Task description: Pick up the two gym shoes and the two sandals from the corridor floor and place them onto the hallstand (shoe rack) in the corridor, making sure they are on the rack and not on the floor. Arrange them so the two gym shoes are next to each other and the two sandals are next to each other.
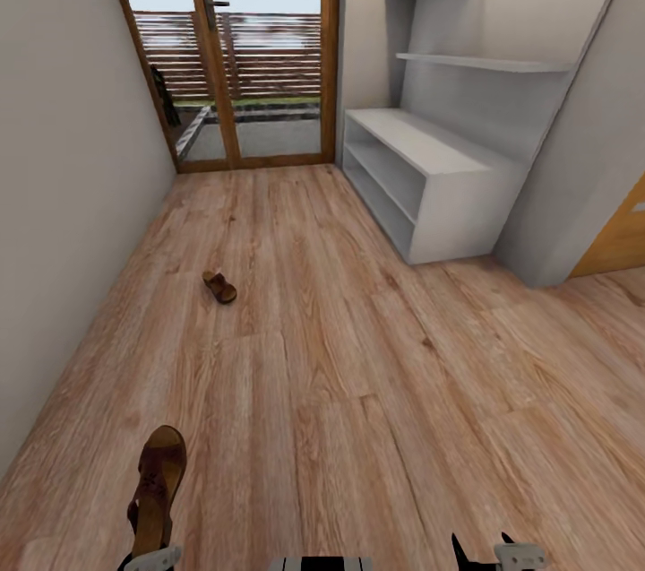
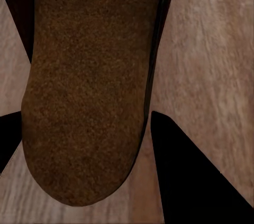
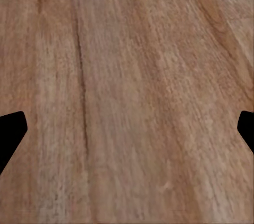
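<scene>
**One sandal in the left gripper, its mate out on the corridor floor**

A brown sandal (image 1: pixel 158 486) stands up at the lower left of the head view, toe pointing up the frame, its heel end going down into the left gripper (image 1: pixel 143 560) at the bottom edge. In the left wrist view the same sandal (image 2: pixel 87 81) fills the middle, its grainy brown sole facing the camera, with the two dark fingers (image 2: pixel 185 176) standing close on either side of it; the gripper is closed on the sandal.

The second sandal (image 1: pixel 219 287) lies flat on the corridor floor (image 1: pixel 358 392), left of centre in the head view, well apart from the held one and further up the frame. It sits alone on the light brown wood planks, angled a little.

The right gripper (image 1: pixel 488 553) shows at the bottom right of the head view, dark fingertips poking up. In the right wrist view its fingers (image 3: pixel 10 131) sit far out at the two side edges with bare planks (image 3: pixel 127 97) between them: spread wide, holding nothing.

The hallstand (image 1: pixel 430 168) stands against the wall at the upper right, a pale grey low worktop over open shoe shelves, with two staggered wall shelves (image 1: pixel 484 62) above. At the top, left of centre, a wood-framed glass door (image 1: pixel 233 42) looks out on a slatted fence.
</scene>
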### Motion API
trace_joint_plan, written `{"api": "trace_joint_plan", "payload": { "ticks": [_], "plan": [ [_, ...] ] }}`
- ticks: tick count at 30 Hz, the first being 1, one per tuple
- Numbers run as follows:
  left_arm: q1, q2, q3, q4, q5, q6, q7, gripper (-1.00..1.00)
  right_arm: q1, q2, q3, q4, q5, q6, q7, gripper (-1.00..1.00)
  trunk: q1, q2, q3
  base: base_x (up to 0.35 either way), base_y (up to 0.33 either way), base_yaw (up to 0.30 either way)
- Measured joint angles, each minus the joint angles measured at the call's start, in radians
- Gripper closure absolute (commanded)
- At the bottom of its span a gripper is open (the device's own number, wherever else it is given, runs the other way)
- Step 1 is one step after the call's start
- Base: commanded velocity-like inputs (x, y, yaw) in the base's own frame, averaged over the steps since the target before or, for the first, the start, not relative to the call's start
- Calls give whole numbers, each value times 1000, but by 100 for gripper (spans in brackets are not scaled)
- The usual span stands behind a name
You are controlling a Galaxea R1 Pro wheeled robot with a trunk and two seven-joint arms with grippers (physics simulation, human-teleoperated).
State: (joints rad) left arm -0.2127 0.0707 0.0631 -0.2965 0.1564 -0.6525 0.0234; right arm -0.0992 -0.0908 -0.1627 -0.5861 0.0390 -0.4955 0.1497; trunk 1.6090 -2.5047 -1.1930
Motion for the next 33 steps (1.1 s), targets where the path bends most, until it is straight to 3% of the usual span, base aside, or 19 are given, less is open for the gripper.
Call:
{"api": "trace_joint_plan", "payload": {
  "ticks": [33],
  "plan": [
    [0,-1,-1,0,0,0,0,100,0,0,-2,-8,0,0,1,-100,0,0,50,323,-115,82]
  ]
}}
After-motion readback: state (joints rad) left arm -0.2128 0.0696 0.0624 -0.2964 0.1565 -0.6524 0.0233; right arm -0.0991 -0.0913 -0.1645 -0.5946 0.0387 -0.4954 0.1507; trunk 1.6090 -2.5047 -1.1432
